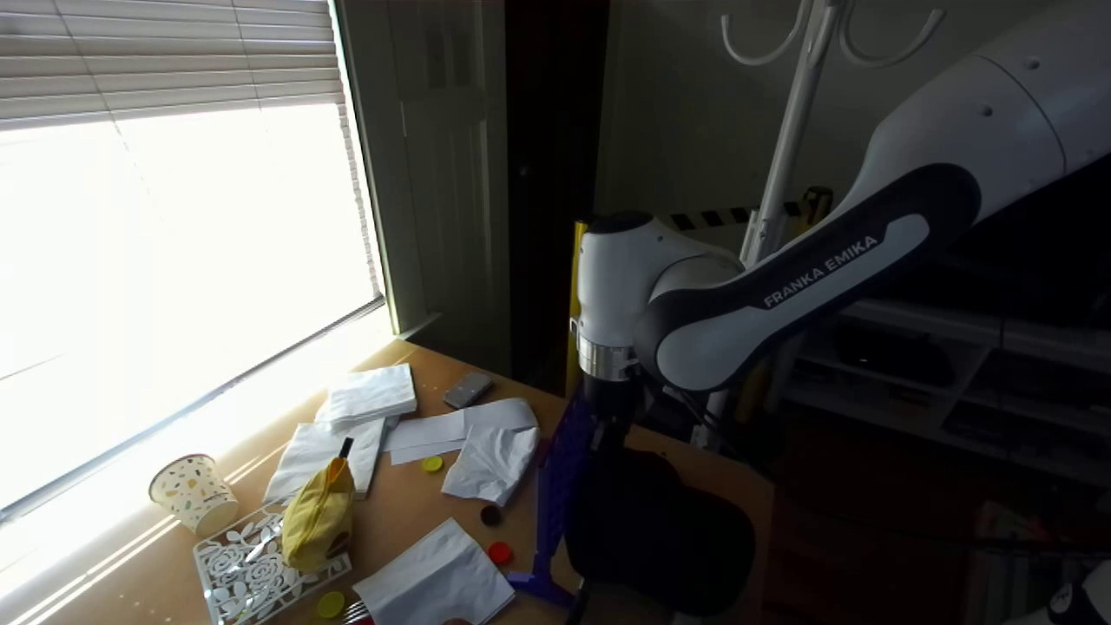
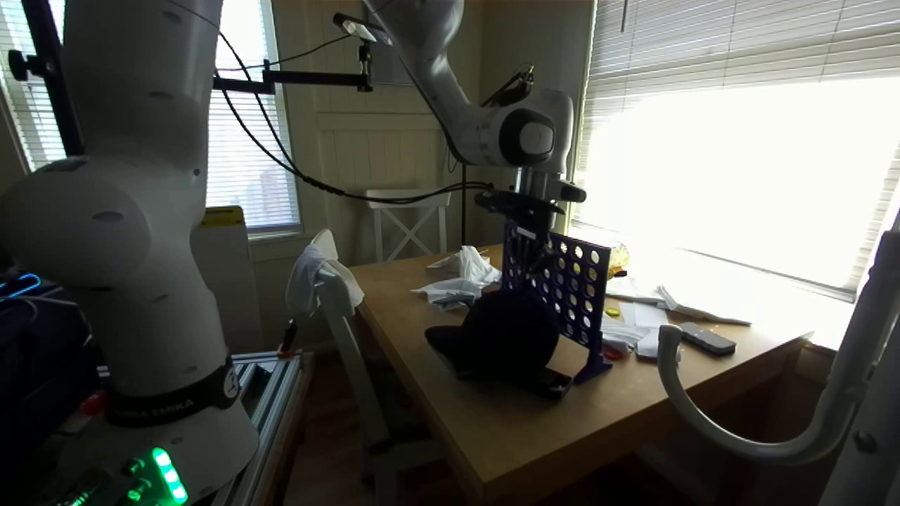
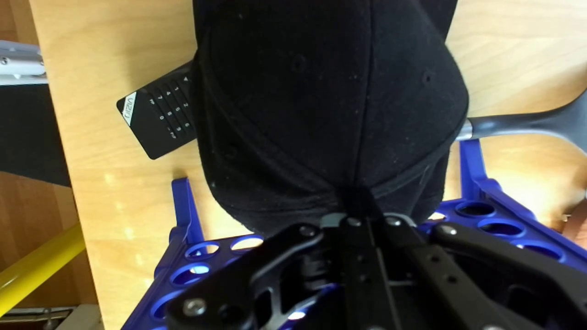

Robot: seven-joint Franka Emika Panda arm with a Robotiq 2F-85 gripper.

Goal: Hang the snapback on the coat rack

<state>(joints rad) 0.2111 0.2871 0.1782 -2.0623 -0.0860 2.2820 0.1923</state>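
Observation:
The black snapback (image 3: 321, 91) lies dome up on the table, and it shows dark in both exterior views (image 1: 664, 538) (image 2: 510, 334). Its brim points away from the blue grid in an exterior view. My gripper (image 3: 360, 201) points down at the crown from above, its fingers close together. The cap's seams converge at the fingertips, with no fabric pinched between them. The gripper also shows in both exterior views (image 1: 613, 434) (image 2: 524, 277). The white coat rack (image 1: 792, 130) stands behind the arm with upturned hooks; one hook (image 2: 759, 450) shows large at the right of an exterior view.
A blue upright game grid (image 2: 573, 284) stands right beside the cap and gripper. A black keypad device (image 3: 158, 123) lies partly under the cap. A dark-handled utensil (image 3: 518, 124) lies opposite. Papers (image 1: 438, 577), a yellow pouch (image 1: 317, 521) and a paper cup (image 1: 195, 495) lie beyond.

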